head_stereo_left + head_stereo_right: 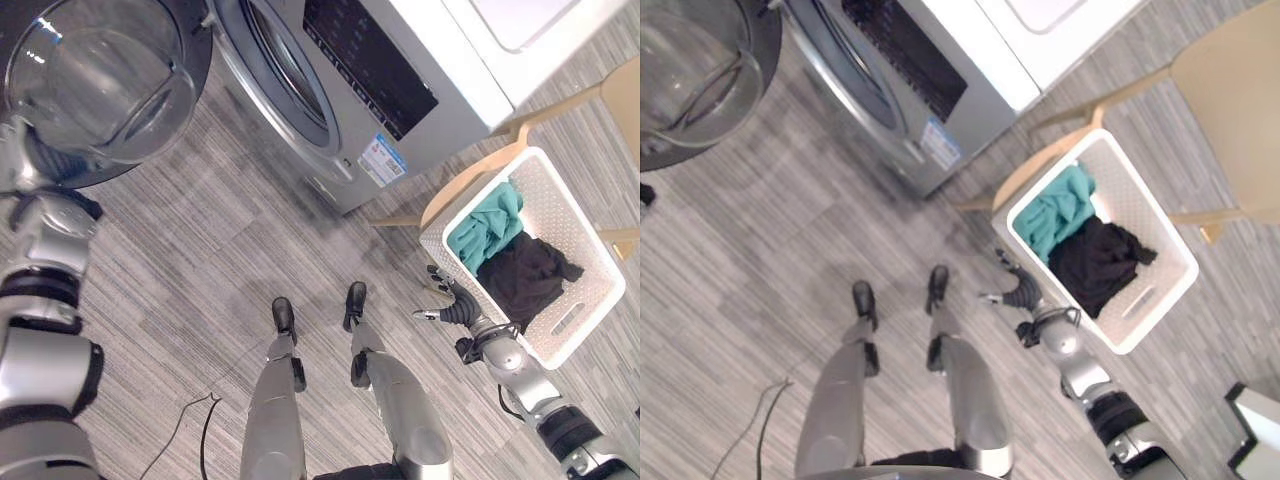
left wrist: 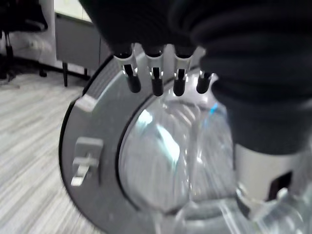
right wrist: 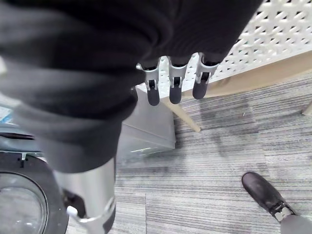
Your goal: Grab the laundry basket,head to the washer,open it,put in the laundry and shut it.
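The washer point(image 1: 400, 70) door point(image 1: 95, 80) stands swung fully open, its glass bowl directly ahead of the left hand point(image 2: 156, 80), whose fingers hang straight and relaxed just clear of the door's rim, gripping nothing. Judgement: the door has been left wide so the drum mouth is free for loading.

The right hand point(image 1: 450, 300) hangs beside the near wall of the white laundry basket point(image 1: 590, 310), fingers loose, empty. The basket rests on a wooden chair point(image 1: 1230, 110), raised within reach, and holds a teal garment point(image 1: 490, 225) and a black garment point(image 1: 525, 275). Loading has not begun.

A label point(image 1: 383, 160) sits on the washer front; its print is illegible.
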